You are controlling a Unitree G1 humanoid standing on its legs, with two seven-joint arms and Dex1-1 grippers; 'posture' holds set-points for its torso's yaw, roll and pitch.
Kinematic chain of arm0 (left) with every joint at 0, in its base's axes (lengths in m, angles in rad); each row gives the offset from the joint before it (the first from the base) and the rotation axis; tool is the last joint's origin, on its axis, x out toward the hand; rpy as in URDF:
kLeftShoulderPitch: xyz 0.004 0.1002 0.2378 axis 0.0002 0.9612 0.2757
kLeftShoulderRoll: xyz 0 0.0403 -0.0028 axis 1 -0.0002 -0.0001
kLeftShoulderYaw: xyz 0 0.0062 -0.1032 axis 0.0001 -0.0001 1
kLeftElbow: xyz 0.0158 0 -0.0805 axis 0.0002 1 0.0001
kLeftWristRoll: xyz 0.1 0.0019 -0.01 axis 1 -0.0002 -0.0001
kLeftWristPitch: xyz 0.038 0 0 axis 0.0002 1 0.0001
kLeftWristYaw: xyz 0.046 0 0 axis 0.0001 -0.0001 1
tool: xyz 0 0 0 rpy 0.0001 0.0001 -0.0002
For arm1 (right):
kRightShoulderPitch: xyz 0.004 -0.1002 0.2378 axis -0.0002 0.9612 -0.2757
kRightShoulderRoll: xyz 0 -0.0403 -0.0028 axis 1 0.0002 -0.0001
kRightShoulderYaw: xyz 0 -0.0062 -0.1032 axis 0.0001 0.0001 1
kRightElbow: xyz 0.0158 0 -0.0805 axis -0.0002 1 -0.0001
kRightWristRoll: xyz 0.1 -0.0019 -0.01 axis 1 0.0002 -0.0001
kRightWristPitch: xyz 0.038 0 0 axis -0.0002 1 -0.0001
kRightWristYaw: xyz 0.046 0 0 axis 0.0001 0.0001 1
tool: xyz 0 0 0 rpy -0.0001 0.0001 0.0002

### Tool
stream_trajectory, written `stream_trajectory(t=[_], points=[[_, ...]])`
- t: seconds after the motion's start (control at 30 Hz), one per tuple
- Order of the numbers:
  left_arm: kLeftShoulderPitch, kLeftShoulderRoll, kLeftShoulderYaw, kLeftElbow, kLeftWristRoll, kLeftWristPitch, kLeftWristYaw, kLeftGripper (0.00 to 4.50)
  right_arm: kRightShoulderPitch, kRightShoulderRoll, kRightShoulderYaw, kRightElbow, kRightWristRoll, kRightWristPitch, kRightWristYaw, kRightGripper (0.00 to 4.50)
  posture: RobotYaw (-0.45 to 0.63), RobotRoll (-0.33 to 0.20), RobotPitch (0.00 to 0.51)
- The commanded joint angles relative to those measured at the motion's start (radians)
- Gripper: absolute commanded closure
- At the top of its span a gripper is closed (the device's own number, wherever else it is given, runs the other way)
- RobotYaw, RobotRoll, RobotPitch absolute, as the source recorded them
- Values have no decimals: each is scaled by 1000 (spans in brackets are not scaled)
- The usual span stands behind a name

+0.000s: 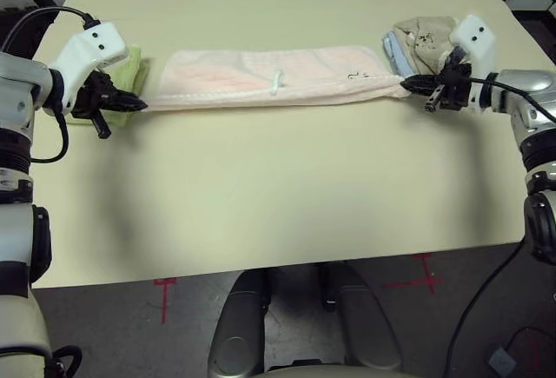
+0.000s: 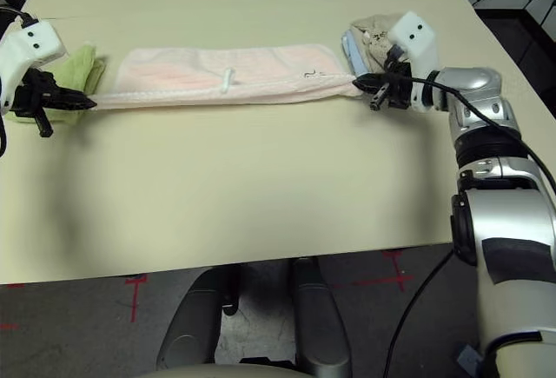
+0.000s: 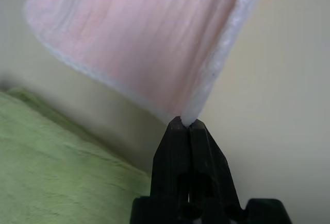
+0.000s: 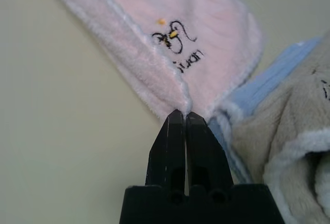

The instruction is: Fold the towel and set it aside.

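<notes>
Both grippers pinching towel corners, cloth stretched flat btwn them.
Left gripper [image 1: 130,100] & right gripper [image 1: 415,85] each clamped on an end of the towel [image 1: 274,76], folded lengthwise mid-table. Next fold: keep tension even, edges aligned, avoid green towel [image 1: 132,67] & folded stack [image 1: 419,37].

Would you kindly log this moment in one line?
left gripper: shut on towel | right gripper: shut on towel | towel: folded, stretched
</notes>
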Motion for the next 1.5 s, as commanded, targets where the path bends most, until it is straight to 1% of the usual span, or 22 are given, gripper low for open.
stream_trajectory(t=[0.03, 0.13, 0.27, 0.33, 0.43, 0.53, 0.67, 0.8, 0.87, 0.97, 1.03, 1.13, 1.27, 1.37, 1.5], points=[[39, 62, -40, -60, -52, 47, -79, 4477, 1, -27, 8, 16, -6, -50, 60, 4500, 45, 0, 281], [71, 109, -101, -123, -127, 80, -81, 4477, 14, -28, -1, -6, 14, -70, 112, 4500, 50, 0, 281], [111, 164, -166, -180, -197, 109, -81, 4477, 67, -38, -7, -78, 46, -93, 190, 4500, 50, 0, 281], [121, 184, -192, -192, -226, 127, -81, 4477, 103, -40, -13, -132, 77, -72, 236, 4500, 46, 0, 283], [120, 206, -237, -205, -272, 149, -81, 4477, 151, -53, -13, -224, 132, 26, 330, 4500, 46, 0, 283], [101, 217, -289, -204, -305, 160, -81, 4477, 165, -71, -2, -265, 143, 83, 377, 4500, 37, 0, 288], [42, 212, -373, -147, -309, 139, -81, 4477, 151, -86, 21, -278, 151, 107, 423, 4500, 35, 0, 290], [-37, 196, -460, -74, -307, 104, -81, 4477, 167, -142, 116, -342, 232, 140, 429, 4500, 29, 0, 290], [-72, 194, -496, -50, -314, 94, -81, 4477, 178, -180, 175, -355, 238, 89, 429, 4500, 29, 0, 290], [-117, 200, -546, -33, -335, 94, -81, 4477, 172, -224, 261, -321, 182, -87, 429, 4500, 25, 0, 289], [-136, 211, -575, -34, -353, 95, -81, 4477, 155, -233, 294, -275, 153, -174, 429, 4500, 26, 0, 290], [-156, 251, -623, -68, -399, 108, -81, 4477, 135, -235, 324, -223, 148, -242, 429, 4500, 36, 0, 292], [-150, 356, -703, -208, -512, 166, -81, 4477, 97, -224, 346, -152, 134, -303, 429, 4500, 46, 0, 293], [-116, 437, -731, -335, -595, 218, -81, 4477, 51, -200, 343, -81, 102, -344, 429, 4500, 50, 0, 293], [-61, 492, -719, -408, -633, 240, -81, 4477, 9, -174, 330, -5, 68, -389, 429, 4500, 67, 0, 293]])
